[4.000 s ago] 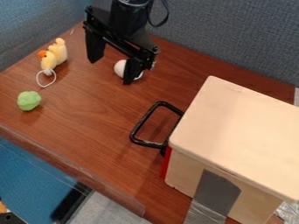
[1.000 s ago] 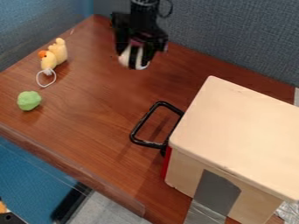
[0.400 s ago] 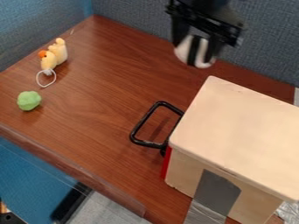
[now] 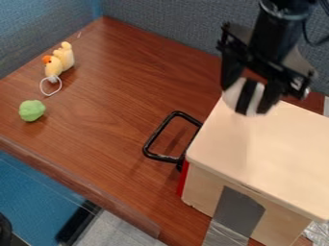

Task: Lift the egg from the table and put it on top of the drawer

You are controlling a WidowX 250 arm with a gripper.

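Over the far left corner of the drawer (image 4: 270, 149), high in the camera view, the gripper (image 4: 252, 95) hangs with its fingers closed around the egg (image 4: 256, 102). Dark finger parts cross in front of the egg, and its white shell shows between and beside them. Whether the egg touches the top under it, I cannot tell. The arm (image 4: 276, 31) comes in from the upper right, with a dark cable (image 4: 307, 33) looping beside it.

The drawer sits on the right of the brown table (image 4: 109, 125), its pale top bare below the gripper. A black handle (image 4: 158, 133) sticks out from its left side, near a red edge (image 4: 183, 179). On its near side are a grey patch (image 4: 237, 209) and, below that, silver tape (image 4: 225, 235); crumpled foil (image 4: 317, 233) shows at the lower right.

At the left of the table lies a yellow toy (image 4: 62, 58) with an orange part and a white loop (image 4: 42, 88). Just nearer the camera is a lumpy green ball (image 4: 31, 110). Behind the table stands a grey-blue wall (image 4: 180, 29)
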